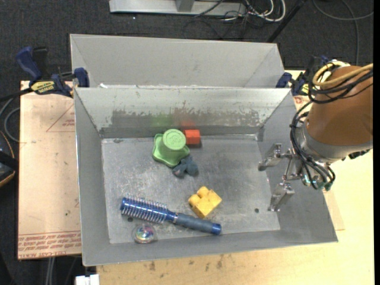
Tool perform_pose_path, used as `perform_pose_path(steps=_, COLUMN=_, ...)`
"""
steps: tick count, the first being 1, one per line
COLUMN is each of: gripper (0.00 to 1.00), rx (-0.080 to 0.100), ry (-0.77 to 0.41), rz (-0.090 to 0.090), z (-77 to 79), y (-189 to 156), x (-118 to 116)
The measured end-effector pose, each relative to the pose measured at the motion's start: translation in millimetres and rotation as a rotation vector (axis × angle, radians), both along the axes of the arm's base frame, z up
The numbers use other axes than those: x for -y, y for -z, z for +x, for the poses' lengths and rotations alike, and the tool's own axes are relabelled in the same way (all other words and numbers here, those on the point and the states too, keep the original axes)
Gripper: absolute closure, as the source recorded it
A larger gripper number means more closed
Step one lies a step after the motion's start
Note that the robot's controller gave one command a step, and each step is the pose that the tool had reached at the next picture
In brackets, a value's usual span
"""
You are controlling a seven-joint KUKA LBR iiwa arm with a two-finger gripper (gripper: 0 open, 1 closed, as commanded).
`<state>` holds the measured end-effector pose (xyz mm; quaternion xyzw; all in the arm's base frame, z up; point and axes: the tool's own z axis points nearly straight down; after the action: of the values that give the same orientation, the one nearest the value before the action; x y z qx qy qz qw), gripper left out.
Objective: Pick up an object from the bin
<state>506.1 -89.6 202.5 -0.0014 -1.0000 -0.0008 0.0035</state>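
My gripper (274,181) hangs over the right side of the bin floor, open, with nothing between its fingers. The nearest loose thing is a yellow block (204,202), well to its left and apart from it. A blue hairbrush (169,214) lies along the front of the bin, its handle pointing right, just below the yellow block. A small grey-blue lump (186,168) rests near the bin's middle.
A green upturned cup (170,146) stands at the back wall with a red block (192,138) right beside it. A small shiny round thing (144,234) lies at the front left, by the brush head. The arm's orange cover sits over the bin's right rim.
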Motion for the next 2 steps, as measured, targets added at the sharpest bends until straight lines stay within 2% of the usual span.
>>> perform_pose_path(steps=1, gripper=0.0, rx=0.001, ry=-0.058, rz=0.004, z=-0.2, y=64.0, x=-71.1)
perform_pose_path(steps=2, gripper=0.0, rx=0.009, ry=-0.245, rz=0.001, z=25.9, y=119.7, x=-126.1)
